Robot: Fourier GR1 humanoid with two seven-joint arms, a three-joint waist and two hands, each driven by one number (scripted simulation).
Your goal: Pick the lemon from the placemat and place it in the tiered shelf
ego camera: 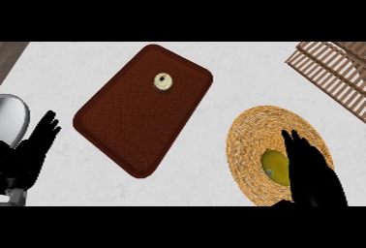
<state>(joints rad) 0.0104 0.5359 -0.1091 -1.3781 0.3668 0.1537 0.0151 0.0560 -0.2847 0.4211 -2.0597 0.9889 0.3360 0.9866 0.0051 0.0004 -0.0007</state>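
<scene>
The lemon point(274, 166) on the round mat point(247, 145) is being reached by the right hand point(309, 169) — fingers straight, nothing grasped — so closing around it is called for next.

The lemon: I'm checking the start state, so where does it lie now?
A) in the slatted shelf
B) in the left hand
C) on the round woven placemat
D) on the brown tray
C: the lemon lies on the round woven placemat, beside the right hand.

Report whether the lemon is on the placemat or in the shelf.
On the placemat. The lemon lies on the round woven placemat, beside the open right hand; the tiered shelf stands apart at upper right.
</scene>
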